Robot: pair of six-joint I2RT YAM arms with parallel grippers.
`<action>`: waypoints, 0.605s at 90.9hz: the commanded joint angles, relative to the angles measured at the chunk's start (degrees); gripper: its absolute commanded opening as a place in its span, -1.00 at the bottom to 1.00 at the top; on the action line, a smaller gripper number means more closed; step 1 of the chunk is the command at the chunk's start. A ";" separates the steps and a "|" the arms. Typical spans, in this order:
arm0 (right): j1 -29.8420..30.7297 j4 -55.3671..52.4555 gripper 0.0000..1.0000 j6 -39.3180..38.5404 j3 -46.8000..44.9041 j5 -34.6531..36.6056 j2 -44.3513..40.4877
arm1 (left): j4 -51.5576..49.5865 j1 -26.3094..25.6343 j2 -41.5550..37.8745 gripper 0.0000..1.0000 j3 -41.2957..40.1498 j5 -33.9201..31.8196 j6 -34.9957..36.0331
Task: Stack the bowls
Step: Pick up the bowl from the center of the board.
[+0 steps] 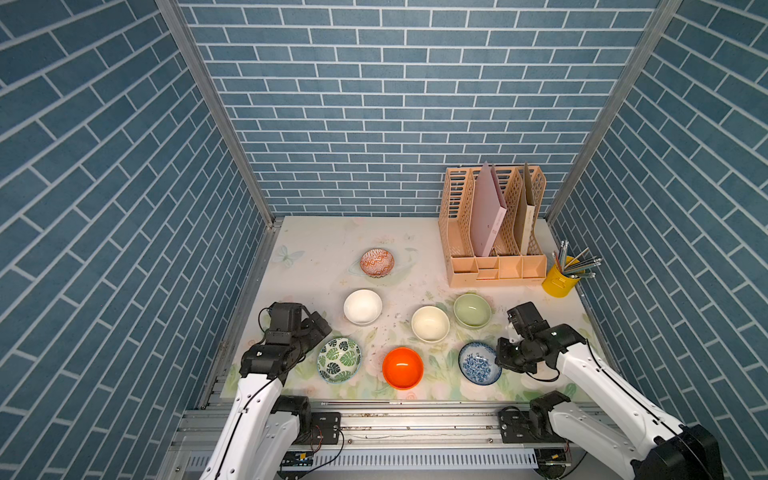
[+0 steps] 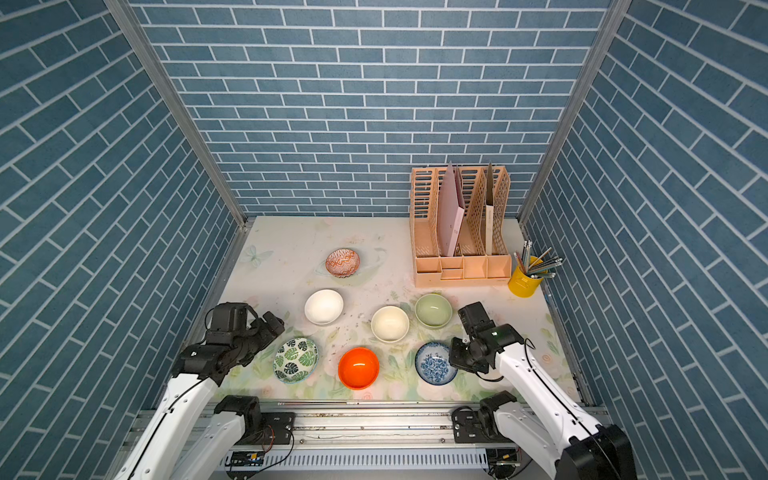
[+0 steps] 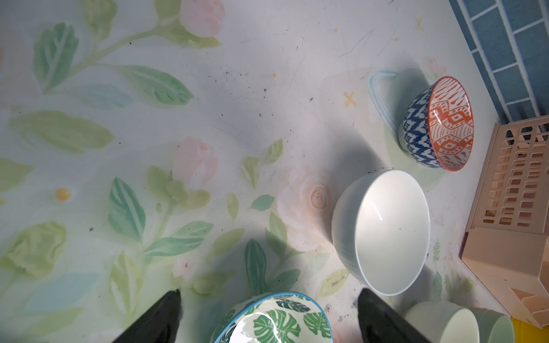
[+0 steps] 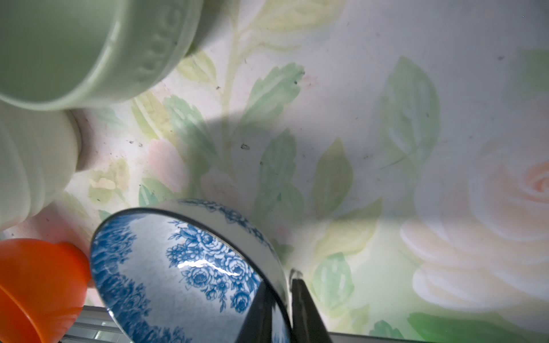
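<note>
Seven bowls stand apart on the floral table in both top views: red-orange geometric [image 1: 377,262], white [image 1: 362,306], cream [image 1: 430,323], pale green [image 1: 472,310], green leaf [image 1: 339,359], orange [image 1: 402,368] and blue floral [image 1: 478,362]. My right gripper [image 4: 283,292] is closing on the blue floral bowl [image 4: 184,267] at its right rim, one finger inside and one outside. My left gripper [image 3: 269,294] hangs open just left of the green leaf bowl [image 3: 276,320], its jaws wide apart and nothing between them.
A peach file organiser [image 1: 492,224] with folders stands at the back right, and a yellow pencil cup [image 1: 559,282] beside it. Blue brick walls close three sides. A metal rail [image 1: 415,419] runs along the front edge.
</note>
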 commanded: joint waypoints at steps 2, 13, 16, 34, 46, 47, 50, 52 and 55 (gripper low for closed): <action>0.47 0.32 -0.71 0.53 -0.55 0.03 0.26 | 0.16 0.29 -0.09 0.91 -0.94 0.13 0.32; 0.51 0.32 -0.78 0.40 -0.23 0.02 0.67 | 0.18 0.30 -0.12 0.91 -0.94 0.10 0.32; 0.49 0.27 -0.80 0.36 -0.20 0.04 0.76 | 0.23 0.30 -0.14 0.91 -0.98 0.06 0.32; 0.60 0.03 -0.89 0.36 0.31 -0.44 0.69 | 0.33 0.30 -0.26 0.91 -1.08 0.09 0.32; 0.69 -0.82 -1.00 0.29 1.14 -0.87 0.46 | 0.42 0.29 -0.15 0.91 -1.11 0.12 0.32; 0.68 -0.91 -1.00 0.28 1.23 -0.90 0.40 | 0.47 0.29 -0.07 0.91 -1.11 0.12 0.32; 0.76 -1.13 -1.00 0.27 1.58 -1.12 0.32 | 0.45 0.30 -0.01 0.91 -1.11 0.08 0.32; 0.77 -1.34 -1.00 0.27 1.76 -1.24 0.27 | 0.45 0.30 0.04 0.91 -1.07 0.11 0.36; 0.77 -1.68 -1.00 0.27 2.17 -1.39 0.11 | 0.43 0.30 0.11 0.91 -1.03 0.12 0.32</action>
